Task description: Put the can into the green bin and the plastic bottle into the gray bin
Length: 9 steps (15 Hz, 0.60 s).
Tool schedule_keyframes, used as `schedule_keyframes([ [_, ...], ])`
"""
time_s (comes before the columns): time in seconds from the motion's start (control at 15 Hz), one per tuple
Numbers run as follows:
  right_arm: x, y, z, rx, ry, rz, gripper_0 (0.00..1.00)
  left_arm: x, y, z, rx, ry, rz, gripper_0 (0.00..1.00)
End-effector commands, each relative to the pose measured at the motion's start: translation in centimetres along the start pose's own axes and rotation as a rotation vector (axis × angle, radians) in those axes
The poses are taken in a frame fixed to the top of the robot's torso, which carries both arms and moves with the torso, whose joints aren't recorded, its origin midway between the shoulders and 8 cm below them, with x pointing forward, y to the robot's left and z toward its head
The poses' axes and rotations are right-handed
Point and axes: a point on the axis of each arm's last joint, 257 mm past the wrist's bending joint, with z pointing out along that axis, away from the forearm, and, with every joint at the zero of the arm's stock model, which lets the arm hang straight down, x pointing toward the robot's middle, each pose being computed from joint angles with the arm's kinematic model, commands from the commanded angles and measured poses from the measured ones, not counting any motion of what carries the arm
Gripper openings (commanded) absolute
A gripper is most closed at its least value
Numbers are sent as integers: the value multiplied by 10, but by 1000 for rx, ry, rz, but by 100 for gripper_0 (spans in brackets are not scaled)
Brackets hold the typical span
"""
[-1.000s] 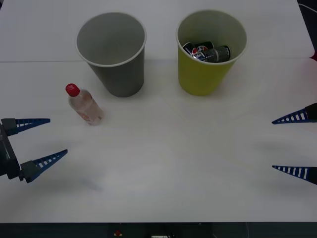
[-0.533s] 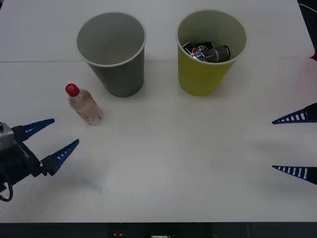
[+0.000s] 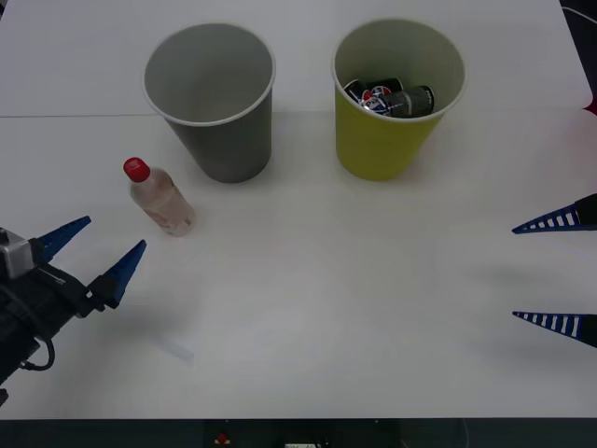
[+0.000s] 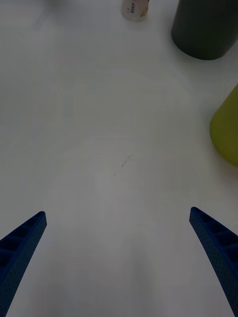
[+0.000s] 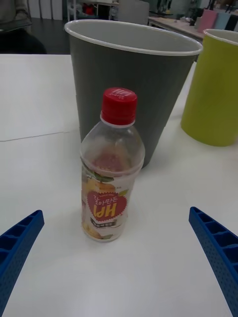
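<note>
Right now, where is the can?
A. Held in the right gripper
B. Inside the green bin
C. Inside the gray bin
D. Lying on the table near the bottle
B: the can lies inside the green bin, while the gray bin holds nothing visible.

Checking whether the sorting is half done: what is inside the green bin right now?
A dark can lies inside the green bin, with its silver top showing. The bin's wall hides the bottom beneath it, so anything lower cannot be seen.
</note>
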Motion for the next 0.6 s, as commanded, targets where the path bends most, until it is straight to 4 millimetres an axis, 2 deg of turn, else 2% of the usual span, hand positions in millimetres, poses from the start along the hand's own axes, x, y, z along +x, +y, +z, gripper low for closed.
schedule_keyframes([
  [0.07, 0, 0, 0, 0, 0, 0, 100, 3, 1, 9, -37, -4, -19, 100],
  [0.2, 0, 0, 0, 0, 0, 0, 100, 3, -6, 23, -42, -12, -24, 100],
  [0.47, 0, 0, 0, 0, 0, 0, 100, 3, -5, 41, -75, -1, 27, 100],
  [0.6, 0, 0, 0, 0, 0, 0, 100, 14, -3, 51, -70, 18, 24, 100],
])
